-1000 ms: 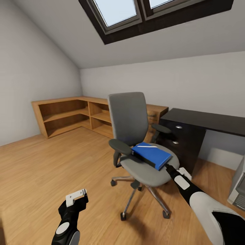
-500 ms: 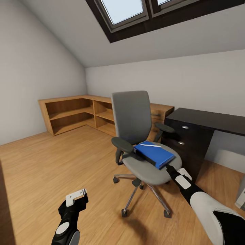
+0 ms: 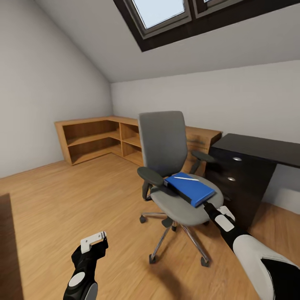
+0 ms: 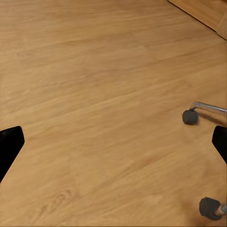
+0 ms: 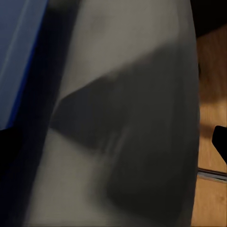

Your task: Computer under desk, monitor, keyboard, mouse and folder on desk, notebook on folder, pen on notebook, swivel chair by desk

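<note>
Blue folder (image 3: 189,189) on swivel chair (image 3: 166,166), right gripper (image 3: 207,206) jaws at its near corner

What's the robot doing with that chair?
The robot's right gripper is stretched out to the front edge of the grey padded swivel chair, right by the thin bright blue folder lying on the seat. The folder's side is dark and a thin white pen rests on top. I can't tell whether that gripper is gripping anything. The left gripper hangs open over the wooden floor. The glossy black desk stands just beside the chair.
</note>
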Robot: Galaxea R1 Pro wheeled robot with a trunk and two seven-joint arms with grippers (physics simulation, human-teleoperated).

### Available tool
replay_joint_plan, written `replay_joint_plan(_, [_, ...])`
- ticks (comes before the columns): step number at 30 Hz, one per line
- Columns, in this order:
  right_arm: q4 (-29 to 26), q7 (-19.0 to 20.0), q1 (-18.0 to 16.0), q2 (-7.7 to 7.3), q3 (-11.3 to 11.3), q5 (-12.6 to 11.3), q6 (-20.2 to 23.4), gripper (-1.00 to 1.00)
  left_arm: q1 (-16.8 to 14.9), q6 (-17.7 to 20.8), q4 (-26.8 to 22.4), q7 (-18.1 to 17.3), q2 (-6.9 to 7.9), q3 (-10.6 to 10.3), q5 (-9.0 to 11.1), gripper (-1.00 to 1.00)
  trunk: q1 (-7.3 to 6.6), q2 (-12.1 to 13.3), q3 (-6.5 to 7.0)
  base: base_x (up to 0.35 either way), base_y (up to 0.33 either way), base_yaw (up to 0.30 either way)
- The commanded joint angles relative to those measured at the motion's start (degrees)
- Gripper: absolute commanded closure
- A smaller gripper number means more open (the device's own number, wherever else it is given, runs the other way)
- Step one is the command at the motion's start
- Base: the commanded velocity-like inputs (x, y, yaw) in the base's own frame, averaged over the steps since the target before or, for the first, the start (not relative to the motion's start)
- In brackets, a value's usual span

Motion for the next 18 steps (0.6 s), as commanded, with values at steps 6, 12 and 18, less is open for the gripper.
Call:
replay_joint_plan(6, [0.02,-0.1,0.02,0.01,0.4,-0.88,-0.13,-1.0,-0.05,0.15,0.55,0.53,0.03,-2.04,0.36,-1.0,0.03,-0.02,-0.06,0.317,0.0,0.133])
replay_joint_plan(12, [0.02,-0.09,0.02,0.01,0.44,-0.88,-0.16,-1.0,-0.05,0.11,0.6,0.57,0.06,-2.54,0.36,-1.0,0.03,-0.02,-0.06,0.321,0.0,0.128])
replay_joint_plan(18, [0.02,-0.06,0.02,0.04,0.41,-0.88,-0.24,-1.0,-0.05,0.11,0.61,0.57,0.04,-2.55,0.36,-1.0,0.03,-0.02,-0.06,0.309,0.0,0.105])
